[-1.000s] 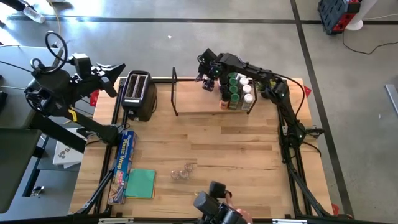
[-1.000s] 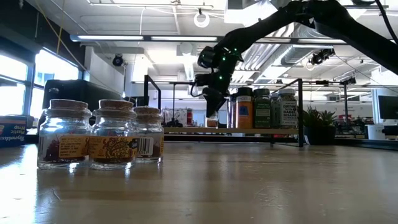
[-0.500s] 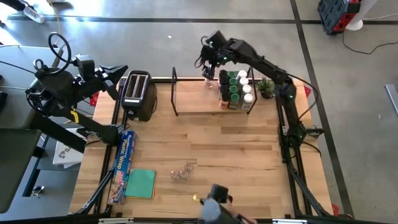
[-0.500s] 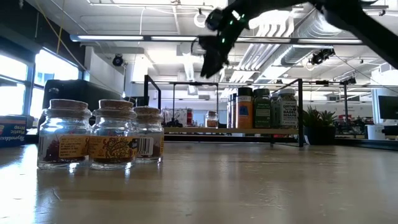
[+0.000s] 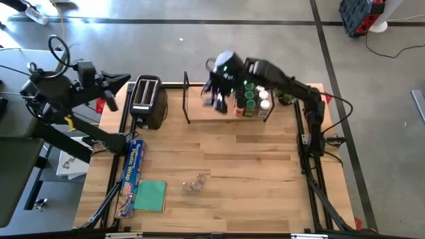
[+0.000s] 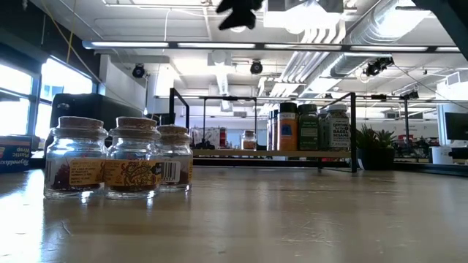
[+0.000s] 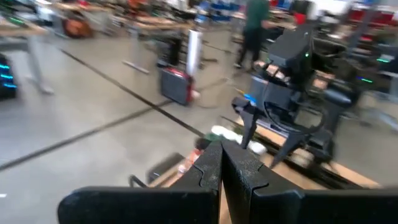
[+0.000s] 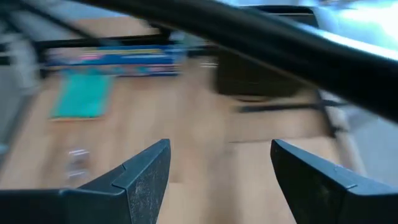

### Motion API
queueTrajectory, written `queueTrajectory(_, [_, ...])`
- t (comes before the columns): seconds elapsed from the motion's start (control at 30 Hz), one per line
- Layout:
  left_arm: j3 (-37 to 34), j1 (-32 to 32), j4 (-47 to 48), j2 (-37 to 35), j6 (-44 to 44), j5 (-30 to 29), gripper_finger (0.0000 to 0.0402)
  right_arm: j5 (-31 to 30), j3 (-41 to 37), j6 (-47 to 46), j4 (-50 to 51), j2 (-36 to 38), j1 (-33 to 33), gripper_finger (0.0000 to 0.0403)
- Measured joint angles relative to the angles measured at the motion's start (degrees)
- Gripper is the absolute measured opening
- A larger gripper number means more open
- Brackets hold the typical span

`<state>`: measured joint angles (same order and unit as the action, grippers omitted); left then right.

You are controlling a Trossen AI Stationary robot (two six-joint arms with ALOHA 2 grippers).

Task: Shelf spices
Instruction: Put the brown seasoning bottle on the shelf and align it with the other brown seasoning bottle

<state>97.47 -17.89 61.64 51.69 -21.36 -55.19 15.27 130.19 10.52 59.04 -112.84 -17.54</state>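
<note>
The spices [image 5: 252,98] stand packed at the right end of the shelf [image 5: 212,116], at the table's far side; three more jars [image 5: 194,184] wait near the front edge, well apart from it. The right gripper [image 5: 214,99] hangs high over the shelf's middle, fingers spread and empty. Swinging toward the front jars, it could clip the shelved cluster or the wire uprights and topple jars. The left gripper [image 5: 118,79], pressed together, idles beyond the toaster [image 5: 147,101].

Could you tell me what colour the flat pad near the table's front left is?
Teal pad, high view.
</note>
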Motion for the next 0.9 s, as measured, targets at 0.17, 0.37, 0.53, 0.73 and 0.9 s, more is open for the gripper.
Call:
queueTrajectory(0.17, [0.02, 0.00, 4.93, -2.45, -4.23, 8.99, 0.0003, 8.87, -1.00, 12.82, 1.84, -1.22, 8.88, 0.0271])
queueTrajectory(0.37, [0.02, -0.02, 13.68, -3.45, -10.04, 22.75, 0.0003, 6.59, -5.92, 14.91, -2.71, -3.88, 19.47, 0.0271])
queueTrajectory(0.53, [0.00, -0.02, 17.82, -3.42, -10.05, 30.10, 0.0003, 1.51, -7.39, 7.04, -5.45, -9.41, 25.94, 0.0271])
queueTrajectory(0.73, [0.00, -0.02, 19.24, -3.44, -10.03, 36.21, 0.0003, 0.95, -7.37, 4.95, -8.50, -16.75, 29.64, 0.0271])
queueTrajectory(0.9, [0.00, -0.04, 19.24, -3.44, -10.03, 38.17, 0.0003, -2.96, -7.41, 5.00, -7.77, -22.03, 29.98, 0.0271])
